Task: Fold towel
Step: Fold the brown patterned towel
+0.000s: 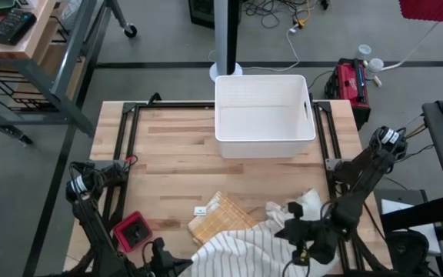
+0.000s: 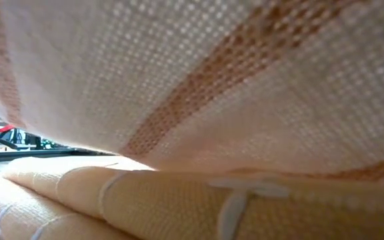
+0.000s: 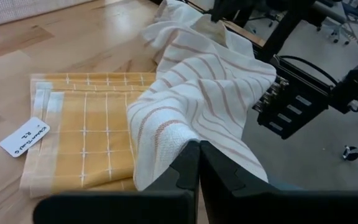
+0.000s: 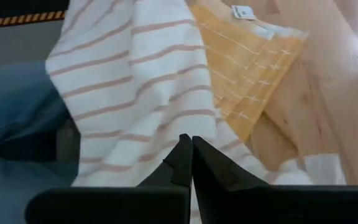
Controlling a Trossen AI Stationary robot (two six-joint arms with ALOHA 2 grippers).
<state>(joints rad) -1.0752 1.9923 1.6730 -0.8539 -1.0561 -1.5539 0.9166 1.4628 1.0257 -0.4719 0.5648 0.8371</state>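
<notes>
Left claw (image 3: pixel 199 163) at the near-left edge of the wooden worktop (image 1: pixel 175 138), fingers pressed together, pinching a corner of the white cotton towel with thin rust-brown stripes (image 3: pixel 197 93). Risk: the pinch takes little cloth; any pull could slip it free.

Centre: a folded yellow checked towel with a paper tag (image 1: pixel 220 217) lies on the worktop; the striped towel overlaps its near side. Risk: dragging the striped towel could shift or unfold the yellow one.

Right claw (image 4: pixel 188 160) at the near-right edge, fingers closed, striped cloth directly beneath; whether cloth is caught between them cannot be told. The striped towel hangs bunched over the near edge. Risk: an empty right claw gives a lopsided lift, and the towel slides off the worktop.
</notes>
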